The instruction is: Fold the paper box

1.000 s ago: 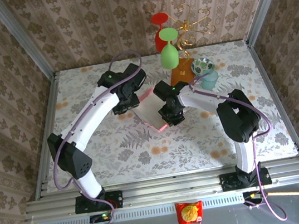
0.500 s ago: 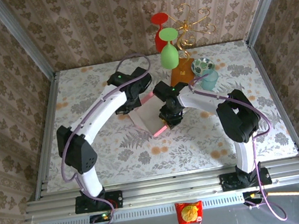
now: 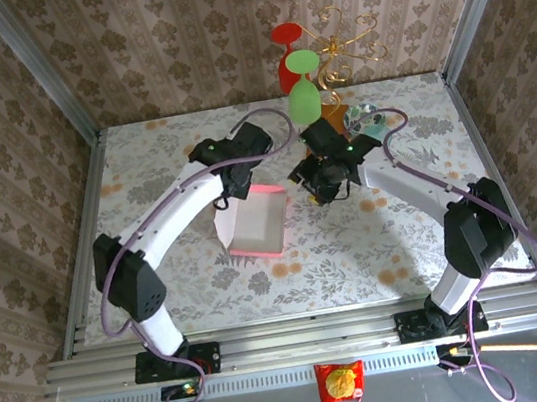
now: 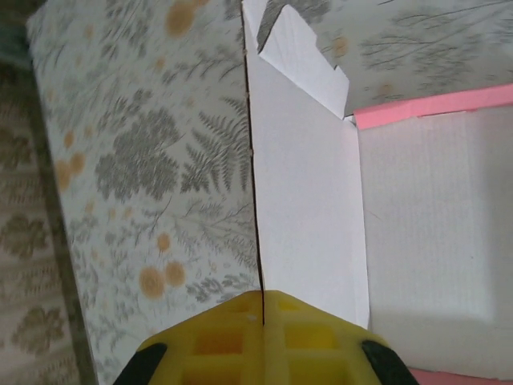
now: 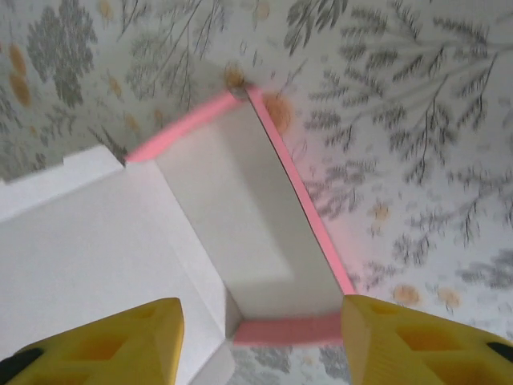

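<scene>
The paper box (image 3: 255, 225) is held open above the flowered table, pink outside and whitish inside, with low pink walls. My left gripper (image 3: 229, 189) is at its far left corner. In the left wrist view the yellow fingers (image 4: 216, 337) are shut on the thin edge of an upright white flap of the box (image 4: 309, 200), which runs straight out from between them. My right gripper (image 3: 328, 183) hovers off the box's far right side. It stands open (image 5: 260, 311), nothing between its fingers, with the box's corner (image 5: 240, 216) below it.
A green glass (image 3: 303, 102) and a red glass (image 3: 287, 57) hang on a gold wire stand (image 3: 346, 46) at the back. A brown-orange booklet (image 3: 325, 134) and a patterned bowl on a teal cup (image 3: 368, 123) sit close behind the right gripper.
My right gripper has opened, let go of the box and risen. My left gripper has shut on the flap. The box has shifted left and nearer.
</scene>
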